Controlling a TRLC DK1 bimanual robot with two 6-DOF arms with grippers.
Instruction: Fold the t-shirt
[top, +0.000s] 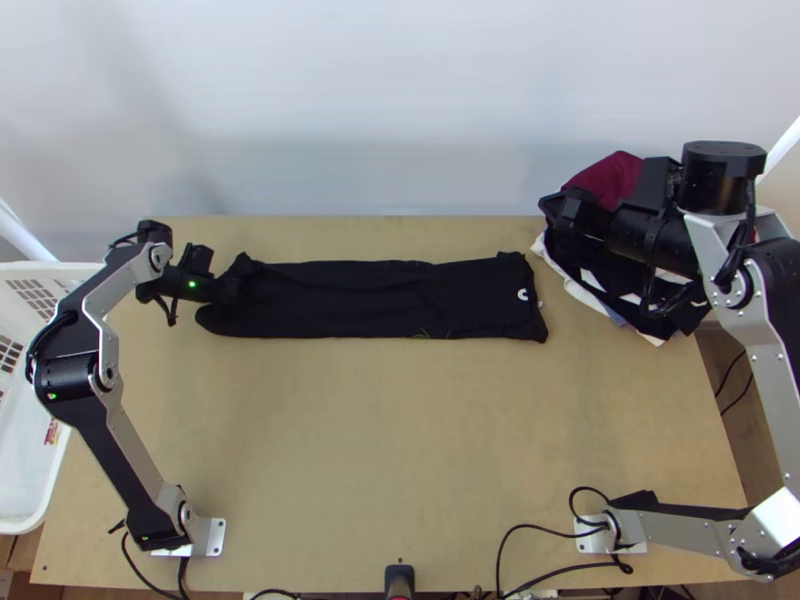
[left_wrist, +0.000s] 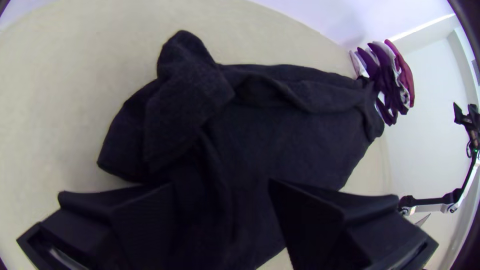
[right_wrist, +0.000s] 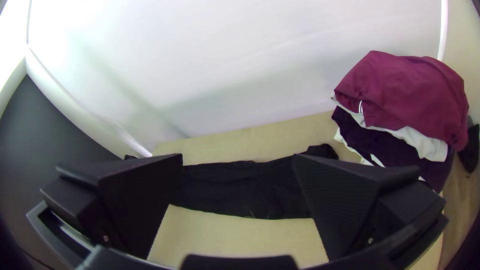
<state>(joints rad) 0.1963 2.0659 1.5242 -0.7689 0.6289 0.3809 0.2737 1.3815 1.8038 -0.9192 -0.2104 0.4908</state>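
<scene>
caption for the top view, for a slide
A black t-shirt lies folded into a long strip on a wooden table, left gripper at one end, clothes pile at right.

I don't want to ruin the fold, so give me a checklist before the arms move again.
1. T-shirt in a long strip: ok.
2. Its end by the left gripper flat: not ok, bunched.
3. Left gripper open: ok.
4. Left gripper's fingers touching the cloth: cannot tell.
5. Right gripper open: ok.
6. Right gripper down at the t-shirt: not ok, raised off the table.
</scene>
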